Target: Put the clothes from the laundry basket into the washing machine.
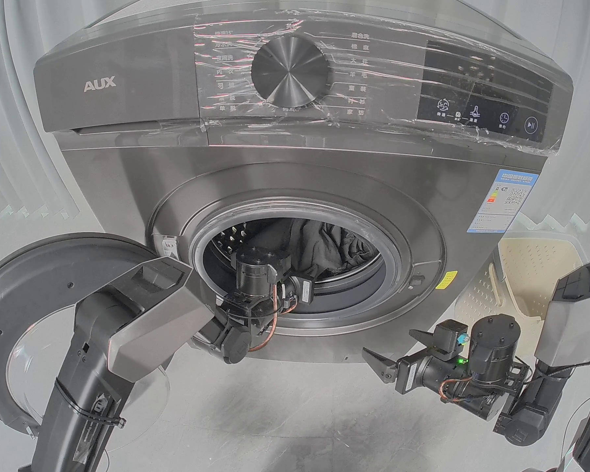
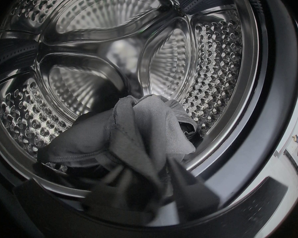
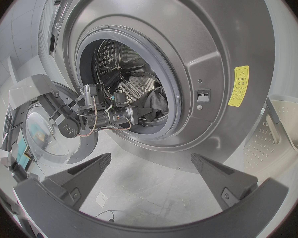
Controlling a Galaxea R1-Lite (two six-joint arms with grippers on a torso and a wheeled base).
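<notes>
Two grippers are seen in front of a grey front-loading washing machine [image 1: 295, 165]. Its round door [image 1: 39, 283] is swung wide open to the left. The left gripper [image 1: 311, 288] is set in the mouth of the perforated steel drum [image 2: 218, 50], low at the near edge of the opening. A dark grey garment [image 2: 139, 129] is about to be pinched by it: the fingers [image 2: 185, 182] are half open and closing, with a bunched fold of cloth between them. The rest of the garment is draped over the bottom of the drum, inside the machine, right of the opening's centre in the head view. No more cloth is seen piled behind it toward the far wall of the drum.

The right gripper [image 1: 400, 352] is held low over the floor [image 1: 295, 414], near and right of the drum opening and well apart from the garment. Its jaws are spread wide and nothing is held between them. It is pointed left across the front of the machine.

A cream perforated laundry basket [image 1: 537, 263] is stood on the right, just beside the machine's right front corner and beyond the right arm. What lies inside it cannot be told. A round metal dial [image 1: 290, 71] is set in the middle of the top panel, which is covered with clear film. A yellow sticker [image 3: 238, 86] is stuck on the front, right of the opening.
</notes>
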